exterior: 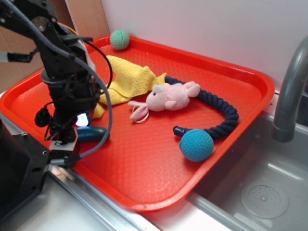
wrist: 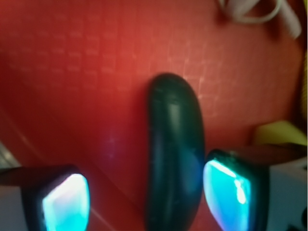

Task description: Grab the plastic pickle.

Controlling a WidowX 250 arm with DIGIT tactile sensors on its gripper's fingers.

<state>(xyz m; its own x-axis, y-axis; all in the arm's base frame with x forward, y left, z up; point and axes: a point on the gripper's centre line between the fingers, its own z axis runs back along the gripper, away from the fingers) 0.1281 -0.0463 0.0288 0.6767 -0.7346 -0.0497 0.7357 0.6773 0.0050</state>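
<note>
The plastic pickle (exterior: pixel 92 134) is a glossy dark teal capsule lying on the red tray (exterior: pixel 159 163) near its front left edge. In the wrist view the pickle (wrist: pixel 174 154) runs lengthwise between the two fingers, close to the right pad (wrist: pixel 227 193) and well apart from the left pad (wrist: pixel 65 202). My gripper (wrist: pixel 147 199) is open, lowered over the pickle's near end. From the exterior view the gripper (exterior: pixel 79 126) covers part of the pickle.
A yellow cloth (exterior: pixel 127 82), a pink plush toy (exterior: pixel 168 97), a dark navy rope (exterior: pixel 219 113) and a blue knitted ball (exterior: pixel 197 145) lie on the tray. A green ball (exterior: pixel 120 39) sits at its back corner. A sink (exterior: pixel 260 187) and faucet (exterior: pixel 288 91) stand at right.
</note>
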